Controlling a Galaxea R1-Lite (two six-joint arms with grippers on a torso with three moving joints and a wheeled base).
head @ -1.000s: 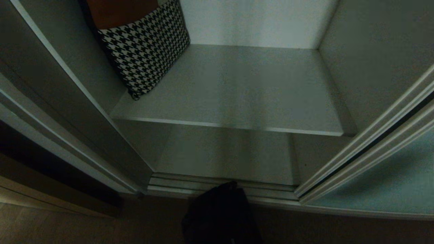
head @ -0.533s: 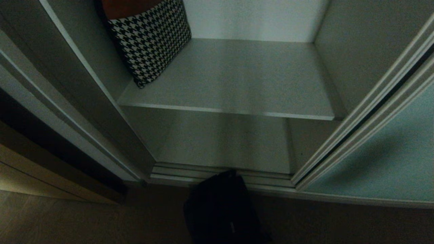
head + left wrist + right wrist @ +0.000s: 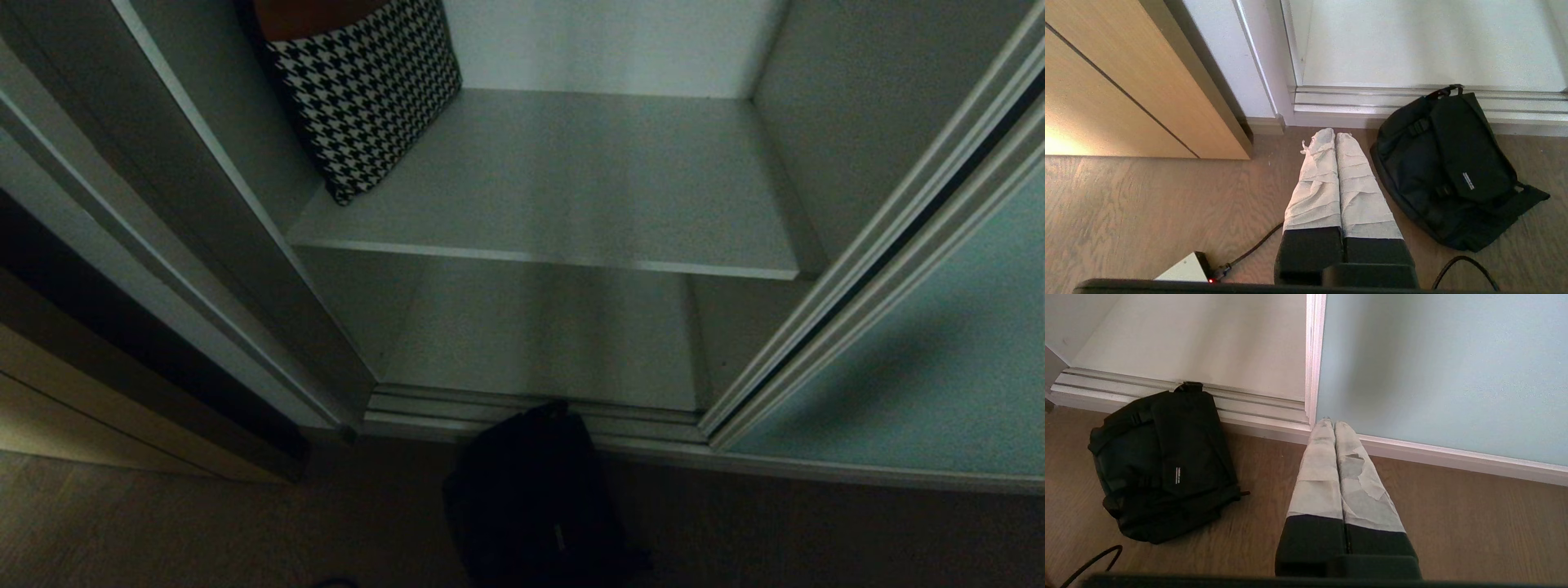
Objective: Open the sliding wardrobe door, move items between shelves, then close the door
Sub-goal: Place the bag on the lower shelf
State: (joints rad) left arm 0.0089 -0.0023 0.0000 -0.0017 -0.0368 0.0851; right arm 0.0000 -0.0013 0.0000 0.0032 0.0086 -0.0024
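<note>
Black bag (image 3: 1447, 167) lies between both parked, closed grippers (image 3: 1334, 134) (image 3: 1333, 424).

Black bag (image 3: 1163, 461) on wood floor (image 3: 1453, 522), right gripper's fingers (image 3: 1355, 473) pressed together.

Seen from the wrist cameras, the left gripper (image 3: 1335, 134) is formed of two long tapering fingers (image 3: 1316, 183) wrapped in wrinkled pale grey-white tape, set on blocky black foam-like bases. The right gripper (image 3: 1333, 424) is built the same way, though its tape is torn in patches on one finger (image 3: 1359, 473). A dark flat edge of the wrist housing (image 3: 1208, 286) is seen just behind each pair of bases.
</note>
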